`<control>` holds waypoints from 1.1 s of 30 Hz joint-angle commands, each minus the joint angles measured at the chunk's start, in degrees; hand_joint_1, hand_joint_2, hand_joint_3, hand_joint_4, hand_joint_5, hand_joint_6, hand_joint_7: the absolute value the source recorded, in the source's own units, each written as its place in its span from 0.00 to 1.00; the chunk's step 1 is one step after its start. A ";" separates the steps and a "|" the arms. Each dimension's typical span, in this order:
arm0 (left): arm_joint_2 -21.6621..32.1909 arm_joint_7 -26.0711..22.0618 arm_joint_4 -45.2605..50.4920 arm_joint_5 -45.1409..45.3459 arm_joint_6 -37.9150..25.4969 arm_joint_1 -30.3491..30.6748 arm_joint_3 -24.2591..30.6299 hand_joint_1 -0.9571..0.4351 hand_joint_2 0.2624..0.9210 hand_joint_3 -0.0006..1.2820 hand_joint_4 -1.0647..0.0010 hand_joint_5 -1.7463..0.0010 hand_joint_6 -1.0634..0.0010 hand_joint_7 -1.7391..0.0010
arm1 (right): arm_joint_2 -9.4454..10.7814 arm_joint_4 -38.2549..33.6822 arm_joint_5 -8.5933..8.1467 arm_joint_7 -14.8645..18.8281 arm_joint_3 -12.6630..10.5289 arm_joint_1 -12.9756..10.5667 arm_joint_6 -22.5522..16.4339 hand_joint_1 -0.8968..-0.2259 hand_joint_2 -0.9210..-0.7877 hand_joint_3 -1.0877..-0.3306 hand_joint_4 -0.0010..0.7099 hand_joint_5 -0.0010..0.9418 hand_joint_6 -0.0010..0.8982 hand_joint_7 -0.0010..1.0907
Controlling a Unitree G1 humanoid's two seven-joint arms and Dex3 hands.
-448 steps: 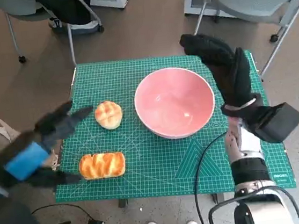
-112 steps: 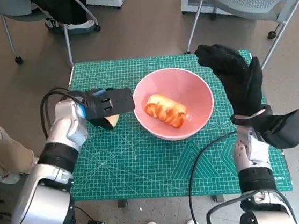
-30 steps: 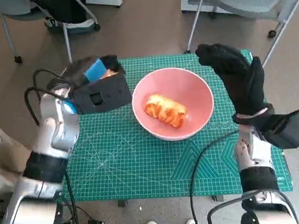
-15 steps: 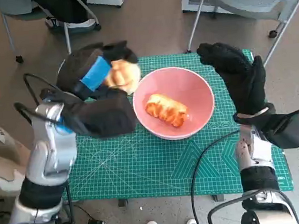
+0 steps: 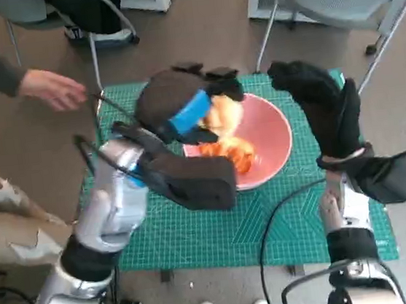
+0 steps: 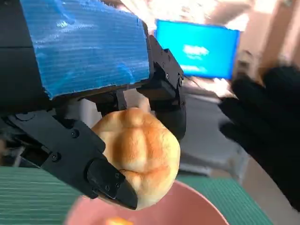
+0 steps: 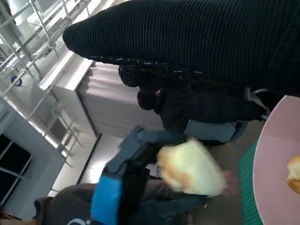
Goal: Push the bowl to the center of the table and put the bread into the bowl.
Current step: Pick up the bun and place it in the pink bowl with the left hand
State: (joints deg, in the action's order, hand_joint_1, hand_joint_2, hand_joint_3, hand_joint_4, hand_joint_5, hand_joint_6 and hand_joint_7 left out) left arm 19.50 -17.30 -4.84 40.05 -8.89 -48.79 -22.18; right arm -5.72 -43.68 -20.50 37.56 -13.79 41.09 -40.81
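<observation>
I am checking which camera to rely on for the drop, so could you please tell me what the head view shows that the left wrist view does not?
Only the head view shows the long bread already lying in the bowl, a person's hand near the table's far corner, and the whole right hand raised beside the bowl. Only the left wrist view shows the fingers gripping the bun's underside, plus a blue screen behind. Both show the left hand holding the round bun over the bowl.
</observation>
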 commanded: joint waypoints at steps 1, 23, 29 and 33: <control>-1.88 0.98 -4.99 -2.09 2.68 -2.57 0.37 0.69 1.00 0.06 0.33 0.31 0.44 0.35 | -0.60 0.21 -0.36 -0.53 -0.33 -2.26 1.08 0.35 0.00 0.44 0.32 0.00 0.07 0.47; -1.22 -10.10 -12.12 -13.31 5.72 -3.15 2.48 0.45 0.74 0.03 1.00 1.00 0.85 0.99 | -1.17 2.30 0.27 -2.98 -0.40 -3.31 1.27 0.37 0.00 0.44 0.31 0.00 0.07 0.47; 0.01 -5.39 -14.35 -14.34 11.84 -1.66 4.80 0.32 0.80 0.03 1.00 1.00 0.88 1.00 | -0.96 2.44 0.19 -3.49 -0.41 -3.26 1.30 0.38 0.00 0.43 0.31 0.00 0.07 0.47; 0.54 -2.71 -16.53 -16.50 16.56 -0.71 7.28 0.23 0.87 0.03 1.00 1.00 0.89 1.00 | -0.80 2.52 0.21 -3.61 -0.33 -3.22 1.06 0.38 0.00 0.43 0.31 0.00 0.07 0.47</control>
State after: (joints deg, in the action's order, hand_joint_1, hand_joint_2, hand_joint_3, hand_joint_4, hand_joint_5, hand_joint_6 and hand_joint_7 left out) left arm 19.06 -22.35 -19.65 25.60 3.99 -50.51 -17.09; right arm -6.58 -41.13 -20.28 34.57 -14.24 39.30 -40.38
